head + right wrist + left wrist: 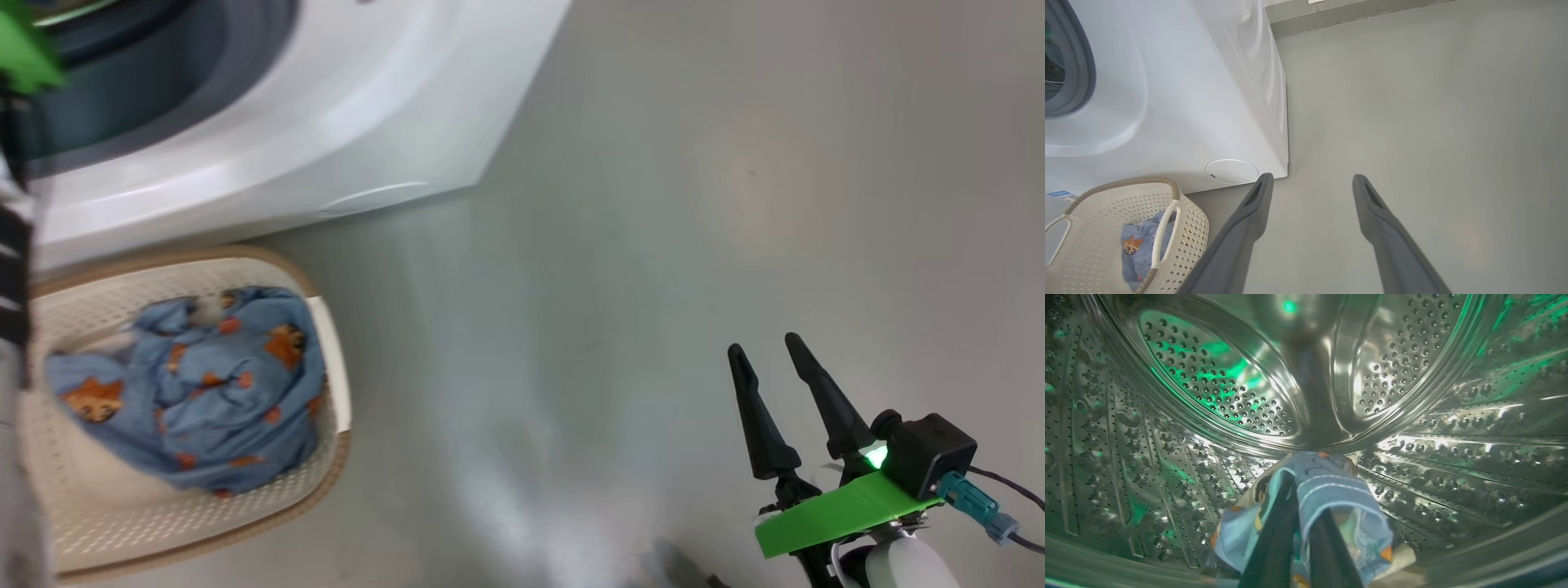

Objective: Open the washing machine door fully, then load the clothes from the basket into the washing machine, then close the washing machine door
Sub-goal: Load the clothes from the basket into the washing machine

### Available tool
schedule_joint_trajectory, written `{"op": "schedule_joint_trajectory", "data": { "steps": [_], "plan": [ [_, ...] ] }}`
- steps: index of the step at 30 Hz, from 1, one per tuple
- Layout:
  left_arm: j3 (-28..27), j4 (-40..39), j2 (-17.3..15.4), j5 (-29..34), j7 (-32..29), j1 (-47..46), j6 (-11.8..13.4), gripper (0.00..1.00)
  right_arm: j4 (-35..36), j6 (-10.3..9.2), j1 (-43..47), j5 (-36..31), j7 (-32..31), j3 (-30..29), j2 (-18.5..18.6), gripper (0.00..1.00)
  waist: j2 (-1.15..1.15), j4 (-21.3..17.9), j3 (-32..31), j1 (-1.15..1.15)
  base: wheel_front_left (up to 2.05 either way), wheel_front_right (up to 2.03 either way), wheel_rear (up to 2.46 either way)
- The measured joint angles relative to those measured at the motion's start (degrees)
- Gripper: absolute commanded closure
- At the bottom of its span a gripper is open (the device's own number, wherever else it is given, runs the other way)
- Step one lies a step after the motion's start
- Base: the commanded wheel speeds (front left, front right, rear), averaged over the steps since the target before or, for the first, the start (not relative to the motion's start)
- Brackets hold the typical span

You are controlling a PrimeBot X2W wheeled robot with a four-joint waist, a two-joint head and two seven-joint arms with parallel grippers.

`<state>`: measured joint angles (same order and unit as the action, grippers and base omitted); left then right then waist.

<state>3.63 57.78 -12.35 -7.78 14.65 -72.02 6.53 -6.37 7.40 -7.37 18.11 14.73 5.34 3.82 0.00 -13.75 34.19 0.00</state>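
1. Clothes are in two places. One light-blue printed piece (1331, 482) is pinched in the left gripper (1304, 498) inside the steel drum (1216, 388). The rest (188, 392) lie bunched in the basket (336, 384).
2. That left gripper is clamped tight on the piece, low over the drum's bottom wall. I judge it reaches this deep so the cloth, once let go, lands well inside and not on the gasket.
3. The right gripper (766, 345) is spread wide and holds nothing. It hangs over bare floor (653, 245), well apart from basket and washer (286, 139), probably parked out of the way.
4. The basket stands on the floor just beside the washer's front, below the opening, which keeps each carry short.
5. The left wrist view gives the grip and the drum's inside. The head view gives the heap from above, so loading looks partway done. The right wrist view, past its own gripper (1312, 179), adds the grey gasket (1081, 61) and a basket handle (1163, 232) crossing the cloth.
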Motion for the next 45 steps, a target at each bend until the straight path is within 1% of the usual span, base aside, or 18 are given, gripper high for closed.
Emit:
{"op": "schedule_joint_trajectory", "data": {
  "steps": [1, 2, 4, 6, 10, 13, 18, 21, 25, 26, 27, 28, 32, 35, 40, 43, 45],
  "plan": [
    [-0.18, 2.65, -1.85, -0.01, 0.00, -2.11, -0.19, 1.00, -0.15, 0.00, 0.13, 0.33, 0.00, 0.18, -0.07, 0.00, 0.00, -1.22, 0.53, 0.00, 0.00, 0.00, 0.00],
    [-0.96, 3.82, -2.34, -0.41, 0.01, -3.08, -0.25, 1.00, -0.27, 0.00, 0.15, 0.43, 0.00, 0.21, -0.10, 0.00, 0.00, -1.82, 0.79, 0.00, 0.00, 0.00, 0.00],
    [-0.38, 5.99, -3.54, 0.04, -0.01, -4.99, -0.26, 1.00, -0.46, 0.00, 0.37, 0.70, 0.00, 0.18, -0.13, 0.00, 0.00, -2.97, 1.34, 0.00, 0.00, 0.00, 0.00],
    [-1.04, 7.56, -4.19, -0.63, -0.02, -7.07, -0.32, 1.00, -0.65, 0.00, 0.65, 0.71, 0.00, 0.21, -0.18, 0.00, 0.00, -3.98, 1.96, 0.00, 0.00, 0.00, 0.00],
    [-0.99, 8.64, -5.69, -0.45, -0.01, -10.83, -0.22, 1.00, -0.64, 0.00, 0.64, 1.42, 0.00, 0.49, -0.37, 0.00, 0.00, -5.42, 3.38, 0.00, 0.00, 0.00, 0.00],
    [-0.70, 8.20, -6.08, -0.31, -0.01, -13.27, 0.31, 1.00, -0.65, 0.00, 0.64, 2.07, 0.00, 0.85, -0.75, 0.00, 0.00, -6.09, 4.42, 0.00, 0.00, 0.00, 0.00],
    [-0.64, 7.08, -6.66, 0.05, 0.00, -13.69, 1.26, 1.00, -0.79, 0.00, 0.63, 2.25, 0.00, 1.34, -1.07, 0.00, 0.00, -6.97, 4.88, 0.00, 0.00, 0.00, 0.00],
    [0.02, 9.67, -7.14, 0.27, -0.20, -13.69, 1.26, 1.00, -0.94, 0.00, 0.63, 2.46, 0.00, 1.51, -1.15, 0.00, 0.00, -7.19, 4.59, 0.00, 0.00, 0.00, 0.00],
    [1.10, 13.63, -6.95, 0.59, -3.76, -13.71, 1.19, 1.00, -1.44, 0.00, 0.64, 2.85, 0.00, 1.65, -1.23, 0.00, 0.00, -7.24, 4.03, 0.00, 0.00, 0.00, 0.00],
    [1.25, 14.21, -6.89, 0.58, -4.50, -13.71, 1.19, 0.71, -1.62, 0.00, 0.64, 2.85, 0.00, 1.72, -1.24, 0.00, 0.00, -7.26, 3.83, 0.00, 0.00, 0.00, 0.00],
    [1.23, 14.51, -6.81, 0.54, -4.86, -13.71, 1.19, 0.51, -1.70, 0.00, 0.64, 2.96, 0.00, 1.75, -1.29, 0.00, 0.00, -7.30, 3.62, 0.00, 0.00, 0.00, 0.00],
    [1.24, 14.74, -6.75, 0.49, -5.16, -13.74, 1.19, 0.00, -1.72, 0.00, 0.64, 3.19, 0.00, 1.75, -1.33, 0.00, 0.00, -7.36, 3.42, 0.00, 0.00, 0.00, 0.00],
    [1.68, 15.69, -6.34, 0.43, -7.69, -13.93, 1.43, 0.00, -1.78, 0.00, 0.65, 3.26, 0.00, 1.63, -1.38, 0.00, 0.00, -7.45, 2.71, 0.00, 0.00, 0.00, 0.00],
    [2.05, 16.39, -5.28, 0.42, -10.05, -13.91, 2.81, 0.00, -2.12, 0.00, 0.71, 3.39, 0.00, 1.25, -1.41, 0.00, 0.00, -6.98, 2.18, 0.00, 0.00, 0.00, 0.00],
    [2.03, 16.64, -3.19, -0.27, -10.13, -13.28, 4.12, 0.00, -2.30, 0.00, 0.82, 3.67, 0.00, 0.96, -1.43, 0.00, 0.00, -5.70, 0.81, 0.00, 0.00, 0.00, 0.00],
    [1.23, 16.78, -1.74, -1.45, -9.32, -11.84, 5.19, 0.00, -2.40, 0.00, 0.82, 3.67, 0.00, 0.71, -1.43, 0.00, 0.00, -4.80, -0.41, 0.00, 0.00, 0.00, 0.00],
    [0.65, 16.80, -0.59, -2.63, -8.18, -10.67, 5.42, 0.00, -2.45, 0.00, 0.82, 3.65, 0.00, 0.38, -1.43, 0.00, 0.00, -4.04, -1.22, 0.00, 0.00, 0.00, 0.00]
  ]
}}
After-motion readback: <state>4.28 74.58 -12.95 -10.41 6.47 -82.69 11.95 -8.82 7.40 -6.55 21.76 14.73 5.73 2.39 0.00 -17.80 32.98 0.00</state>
